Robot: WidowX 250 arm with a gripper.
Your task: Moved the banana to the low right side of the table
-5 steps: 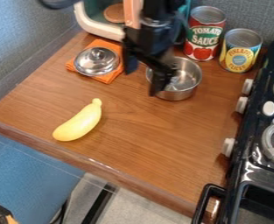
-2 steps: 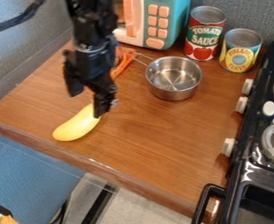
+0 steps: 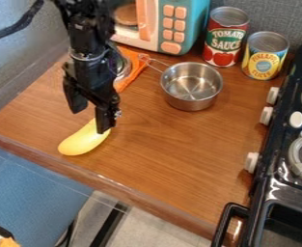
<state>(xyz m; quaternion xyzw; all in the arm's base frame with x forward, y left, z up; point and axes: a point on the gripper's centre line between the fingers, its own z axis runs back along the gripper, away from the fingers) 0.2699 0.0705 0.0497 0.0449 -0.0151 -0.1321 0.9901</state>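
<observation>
My black arm [image 3: 92, 67] has swung from above the metal pan [image 3: 192, 99] at the top middle to the left side of the frame, and it has dipped a bit too. Now my tool [image 3: 90, 122] hangs over the top end of the banana [image 3: 82, 141], its two fingers spread apart. The banana has not moved: it lies on the counter at the left, a little below the middle. I think I am lining up to grab it, so the trip to the lower right is all still to do.

The counter [image 3: 166, 159] is brown, with streaks like wood and a bit of shine. The stove [image 3: 279, 166] on the right is black and glossy. The pan is round, smooth and silvery. The banana is yellow, curved and smooth, so it might slip if I pinch it badly.
</observation>
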